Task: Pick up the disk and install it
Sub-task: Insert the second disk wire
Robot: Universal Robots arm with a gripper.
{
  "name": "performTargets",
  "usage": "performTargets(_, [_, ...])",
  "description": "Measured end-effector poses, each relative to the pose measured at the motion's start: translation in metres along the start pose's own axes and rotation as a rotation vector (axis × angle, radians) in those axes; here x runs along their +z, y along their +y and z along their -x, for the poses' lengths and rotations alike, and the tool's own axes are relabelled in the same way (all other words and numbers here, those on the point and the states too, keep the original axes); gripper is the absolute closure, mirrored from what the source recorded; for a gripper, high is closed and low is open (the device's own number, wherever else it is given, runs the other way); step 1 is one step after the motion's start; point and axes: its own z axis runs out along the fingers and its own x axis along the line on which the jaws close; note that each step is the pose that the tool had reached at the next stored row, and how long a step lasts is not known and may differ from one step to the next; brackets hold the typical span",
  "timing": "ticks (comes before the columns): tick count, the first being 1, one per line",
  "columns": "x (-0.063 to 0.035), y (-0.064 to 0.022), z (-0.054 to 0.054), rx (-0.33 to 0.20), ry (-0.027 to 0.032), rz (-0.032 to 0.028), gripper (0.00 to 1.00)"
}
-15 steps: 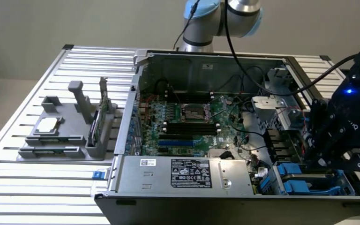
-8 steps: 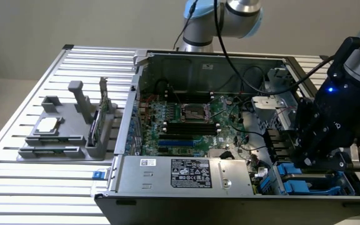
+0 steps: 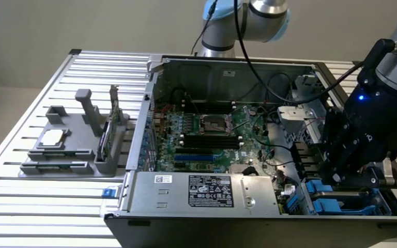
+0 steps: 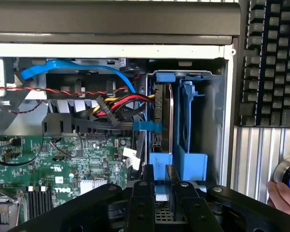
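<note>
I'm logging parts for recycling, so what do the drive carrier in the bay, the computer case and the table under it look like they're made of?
Drive carrier: likely moulded plastic, judging by its solid bright blue colour and smooth, slightly glossy walls.
Computer case: looks like sheet metal, grey and matte, with thin folded edges.
Table: apparently metal, perhaps aluminium, pale silver with long parallel ribs and grooves and a soft sheen.
</note>
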Motion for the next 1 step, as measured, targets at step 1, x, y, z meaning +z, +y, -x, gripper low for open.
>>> performTargets(1, [0.0,0.0,0.0,0.0,0.0,0.0,0.76])
